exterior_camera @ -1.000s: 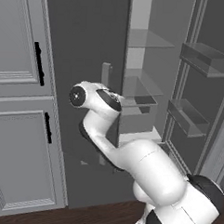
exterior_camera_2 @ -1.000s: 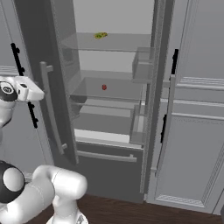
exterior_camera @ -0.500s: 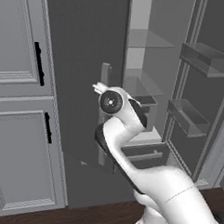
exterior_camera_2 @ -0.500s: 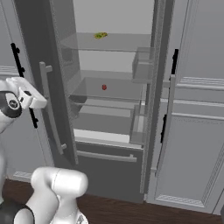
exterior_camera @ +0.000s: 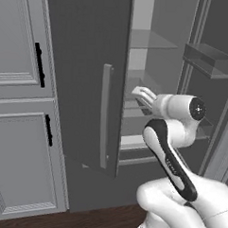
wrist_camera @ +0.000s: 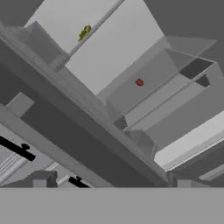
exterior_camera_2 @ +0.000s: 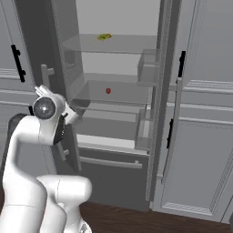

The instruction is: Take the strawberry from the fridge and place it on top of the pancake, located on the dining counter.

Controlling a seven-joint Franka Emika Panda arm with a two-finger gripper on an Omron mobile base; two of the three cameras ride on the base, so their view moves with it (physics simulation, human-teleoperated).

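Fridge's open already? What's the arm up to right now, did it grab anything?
The fridge stands open with both doors swung out. The strawberry sits untouched on a glass shelf, and a small yellow-green item lies on the shelf above. The arm is in front of the left door; its tool, pointed toward the shelves, is open and holds nothing. Nothing has been picked up yet.
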